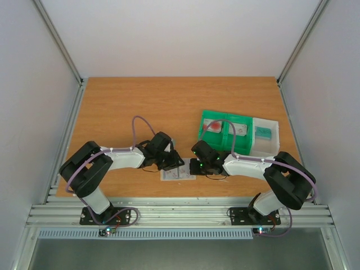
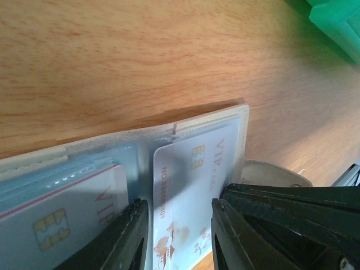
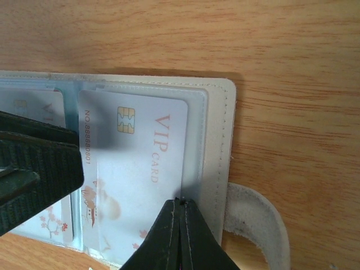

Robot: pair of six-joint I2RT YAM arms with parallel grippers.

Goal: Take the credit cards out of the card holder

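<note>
Both my end effectors work the holder: left spread astride a slick, stiff card, right pressed together at its edge.

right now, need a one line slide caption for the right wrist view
Right gripper closed at the edge of a white VIP card in the card holder on the wooden table.

A robot test cell in a lab is shown. A wooden table is enclosed by plain white panels held in aluminium framing, and two arms are bolted to a slotted metal rail at its near edge.
</note>
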